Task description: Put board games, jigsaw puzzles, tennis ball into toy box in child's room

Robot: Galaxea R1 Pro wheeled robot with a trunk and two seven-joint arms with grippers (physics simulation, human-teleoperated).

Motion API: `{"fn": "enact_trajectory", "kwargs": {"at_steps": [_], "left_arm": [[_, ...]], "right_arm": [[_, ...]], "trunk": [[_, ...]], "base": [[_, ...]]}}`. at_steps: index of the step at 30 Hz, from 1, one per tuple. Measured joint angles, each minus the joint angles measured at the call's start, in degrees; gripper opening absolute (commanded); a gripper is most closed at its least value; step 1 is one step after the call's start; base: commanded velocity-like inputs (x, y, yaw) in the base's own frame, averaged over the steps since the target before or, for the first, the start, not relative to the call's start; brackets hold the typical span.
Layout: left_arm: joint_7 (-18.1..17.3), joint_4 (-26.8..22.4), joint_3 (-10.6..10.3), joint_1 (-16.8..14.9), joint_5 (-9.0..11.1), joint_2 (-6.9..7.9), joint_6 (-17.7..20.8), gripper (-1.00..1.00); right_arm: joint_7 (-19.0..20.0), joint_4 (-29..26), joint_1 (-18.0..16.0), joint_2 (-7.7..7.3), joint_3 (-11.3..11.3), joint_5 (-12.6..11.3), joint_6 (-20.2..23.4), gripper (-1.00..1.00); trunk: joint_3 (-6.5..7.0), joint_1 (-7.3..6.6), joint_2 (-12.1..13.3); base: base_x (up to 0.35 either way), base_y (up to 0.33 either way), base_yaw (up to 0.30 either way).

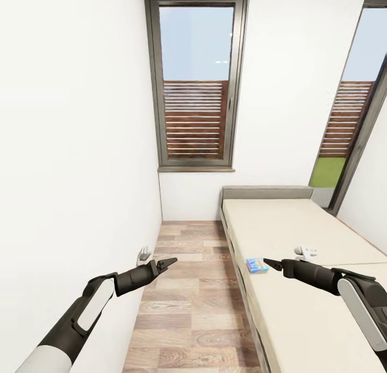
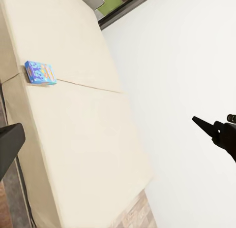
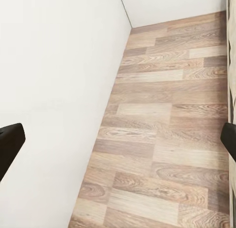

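A narrow white-walled room lies ahead of me, a strip of wood-plank floor (image 1: 188, 303) running up to a tall window (image 1: 196, 83) with slatted fencing behind the glass, and the bed (image 1: 301, 287) along the right side, its grey headboard against the far wall. On the cream mattress, close to the edge nearest the aisle, lies the small blue board game (image 1: 257, 265), flat and alone; I can find only this one game on the part of the bed I can see. I have both arms held out low in front of me, pointing inward toward each other, a carrying posture for driving down the aisle, I judge, not a reach. The left gripper (image 1: 166, 263) hangs over the floor beside the left wall, the right gripper (image 1: 273, 264) in the air well away from the blue box, above the mattress edge and not touching it. Each wrist camera catches its own fingers set wide at the edges of its view with nothing between them, so both hands are spread and empty. My guess is that the right arm is best placed for the box.
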Motion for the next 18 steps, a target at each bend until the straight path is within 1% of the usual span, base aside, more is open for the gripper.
{"fn": "enact_trajectory", "kwargs": {"at_steps": [10,14,18], "left_arm": [[0.0,-0.1,0.0,0.0,0.0,0.00,0.0,1.00],[0.0,-0.1,0.0,0.0,0.0,0.00,0.0,1.00],[0.0,-0.1,0.0,0.0,0.0,0.00,0.0,1.00]], "right_arm": [[0.0,0.0,0.0,0.00,0.0,0.0,0.0,1.00],[0.0,0.0,0.0,0.00,0.0,0.0,0.0,1.00],[0.0,0.0,0.0,0.00,0.0,0.0,0.0,1.00]], "trunk": [[0.00,-0.01,0.0],[0.00,-0.01,0.0],[0.00,-0.03,0.0]], "base": [[0.014,0.000,0.000],[0.133,0.000,0.000],[0.224,0.000,0.000]]}}
